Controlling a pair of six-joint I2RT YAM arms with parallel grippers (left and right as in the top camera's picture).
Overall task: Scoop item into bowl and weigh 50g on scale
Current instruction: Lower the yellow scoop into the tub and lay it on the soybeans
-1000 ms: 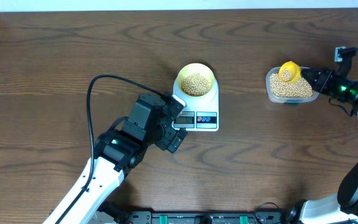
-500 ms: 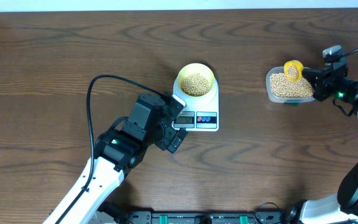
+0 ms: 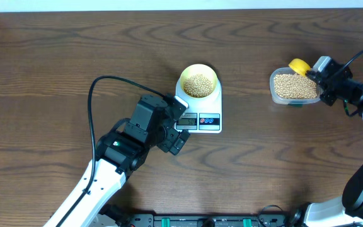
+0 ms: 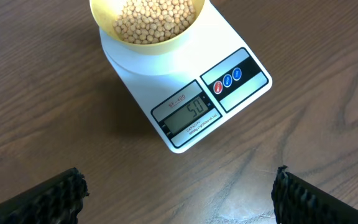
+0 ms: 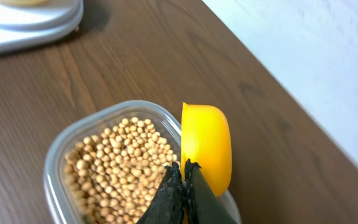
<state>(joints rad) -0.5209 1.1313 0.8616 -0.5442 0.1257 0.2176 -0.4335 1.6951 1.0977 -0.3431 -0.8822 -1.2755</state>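
The pale-yellow bowl [image 3: 198, 82] holds tan beans [image 4: 151, 20] and sits on the white scale [image 3: 200, 117]. The scale's display [image 4: 188, 112] reads 50 in the left wrist view. My left gripper [image 3: 176, 133] is open and empty, just left of and below the scale; its fingers [image 4: 179, 196] frame bare table. My right gripper [image 5: 184, 171] is shut on the yellow scoop [image 5: 207, 144], held on edge over the back rim of the clear tub [image 3: 294, 87] of beans [image 5: 123, 165]. The scoop [image 3: 299, 65] looks empty.
A black cable [image 3: 99, 88] loops from the left arm over the table. The table's far edge meets a white wall [image 5: 316, 56] just behind the tub.
The right gripper has turned the scoop. The left arm, bowl and scale have not moved.
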